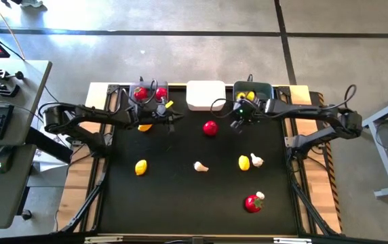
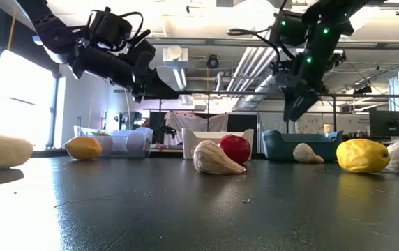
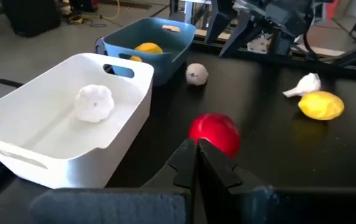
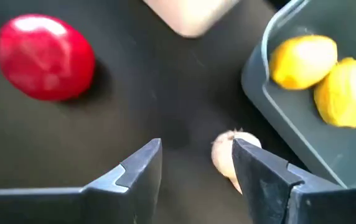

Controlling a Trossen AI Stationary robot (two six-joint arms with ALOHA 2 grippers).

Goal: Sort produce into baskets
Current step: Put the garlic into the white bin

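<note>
Three baskets line the far edge. The grey basket [image 1: 149,93] holds tomatoes, the white basket [image 3: 72,124] one garlic [image 3: 94,102], and the teal basket [image 4: 290,106] two lemons [image 4: 302,59]. My left gripper [image 3: 196,149] is shut and empty in the air, pointing at a loose tomato [image 3: 214,132] in front of the white basket. My right gripper [image 4: 196,149] hangs open and raised [image 2: 294,111] beside the teal basket. A garlic bulb [image 4: 224,152] lies on the table below it, partly hidden by one finger [image 4: 259,174].
More produce lies on the black table. A lemon [image 1: 144,127] sits under the left arm and another lemon [image 1: 141,167] at the near left. A garlic [image 1: 200,167] lies mid-table, a lemon [image 1: 244,163] touches a garlic [image 1: 256,160], and a tomato [image 1: 252,203] with a garlic [image 1: 260,196] is at the near right.
</note>
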